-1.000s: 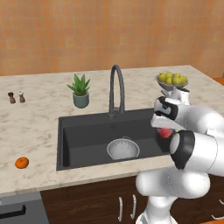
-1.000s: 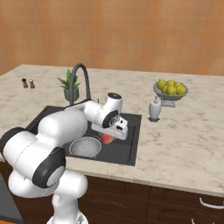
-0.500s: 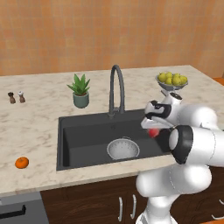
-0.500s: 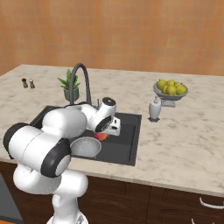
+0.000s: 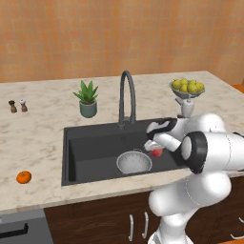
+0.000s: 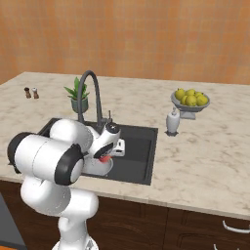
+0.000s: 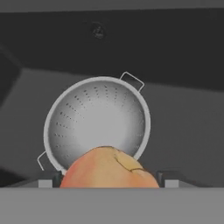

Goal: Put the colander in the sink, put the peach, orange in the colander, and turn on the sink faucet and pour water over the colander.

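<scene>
One small round pinkish-red peach (image 7: pixel 108 168) pinched in dark two-finger gripper (image 5: pixel 156 151), above near rim of round silver-grey perforated metal colander (image 7: pixel 97 121). Colander sat on floor of dark charcoal rectangular sink (image 5: pixel 90 147), below tall dark gooseneck faucet (image 5: pixel 126 97). Bright orange fruit (image 5: pixel 24 177) rested on marble surface (image 5: pixel 33 138), left of sink.

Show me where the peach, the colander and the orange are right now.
peach (image 7: pixel 108 169): hand view, middle of its blushed skin.
colander (image 7: pixel 97 122): hand view, perforated inner wall of the bowl.
orange (image 5: pixel 24 177): left base view, centre of the fruit on the counter.
</scene>
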Robot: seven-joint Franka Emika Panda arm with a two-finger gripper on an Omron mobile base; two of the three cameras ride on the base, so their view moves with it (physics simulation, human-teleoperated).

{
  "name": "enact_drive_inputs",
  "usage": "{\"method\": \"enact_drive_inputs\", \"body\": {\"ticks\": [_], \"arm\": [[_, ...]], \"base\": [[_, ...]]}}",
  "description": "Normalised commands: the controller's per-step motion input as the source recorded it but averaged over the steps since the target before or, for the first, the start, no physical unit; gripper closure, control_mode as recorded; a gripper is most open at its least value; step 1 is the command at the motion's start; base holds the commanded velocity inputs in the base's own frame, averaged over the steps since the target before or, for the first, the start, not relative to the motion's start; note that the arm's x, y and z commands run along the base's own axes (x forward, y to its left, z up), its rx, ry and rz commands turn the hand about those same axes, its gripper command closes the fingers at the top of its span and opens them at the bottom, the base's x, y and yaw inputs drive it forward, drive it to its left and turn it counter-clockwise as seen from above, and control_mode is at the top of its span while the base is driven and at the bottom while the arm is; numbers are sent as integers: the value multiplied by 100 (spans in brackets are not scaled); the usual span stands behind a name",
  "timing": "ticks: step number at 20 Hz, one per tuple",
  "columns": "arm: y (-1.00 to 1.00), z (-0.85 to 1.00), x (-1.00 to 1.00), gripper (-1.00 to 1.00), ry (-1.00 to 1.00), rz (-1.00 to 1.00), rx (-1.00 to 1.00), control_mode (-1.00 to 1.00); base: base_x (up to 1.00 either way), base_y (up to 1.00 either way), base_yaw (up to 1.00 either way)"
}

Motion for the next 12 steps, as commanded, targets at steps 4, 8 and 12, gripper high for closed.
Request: {"method": "enact_drive_inputs", "body": {"ticks": [4,8,12], "arm": [[36,-26,12,100,8,7,5,-100],[33,-31,26,100,2,2,1,-100],[29,-39,13,100,0,0,0,-100]], "base": [[0,0,0],[0,0,0],[0,0,0]]}}
